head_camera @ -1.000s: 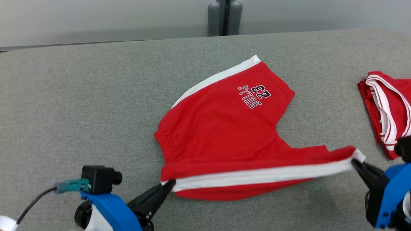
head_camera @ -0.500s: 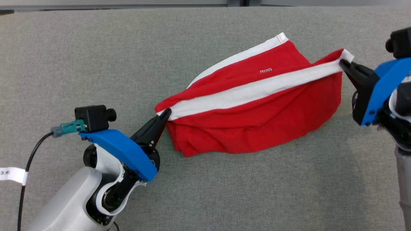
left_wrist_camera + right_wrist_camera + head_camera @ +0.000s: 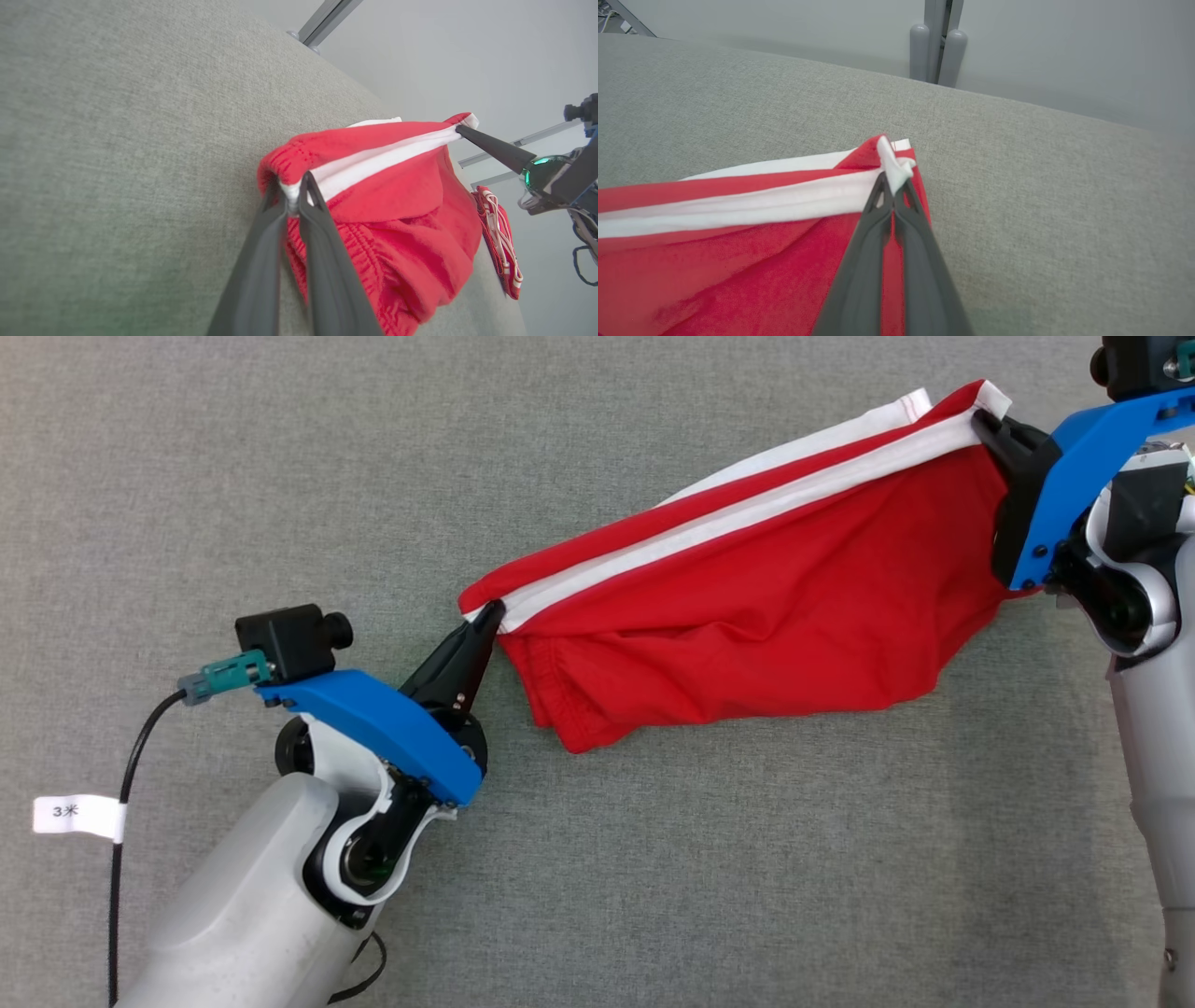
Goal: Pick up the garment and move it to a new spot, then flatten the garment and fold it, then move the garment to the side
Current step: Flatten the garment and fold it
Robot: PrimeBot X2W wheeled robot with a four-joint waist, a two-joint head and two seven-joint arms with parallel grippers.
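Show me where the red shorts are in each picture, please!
Head view: the red shorts stretch from the middle up to the top right corner.
Left wrist view: the red shorts sit right of centre, bunched and hanging down.
Right wrist view: the red shorts fill the lower left, reaching the centre.
Shared landmark: the white stripe pulled straight along the shorts' top edge.

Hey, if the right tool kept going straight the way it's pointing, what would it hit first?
The right tool is shut on the white-striped corner of the red shorts, so cloth sits at its tips. Past that, its line seems to meet the grey table, though depth is unclear.
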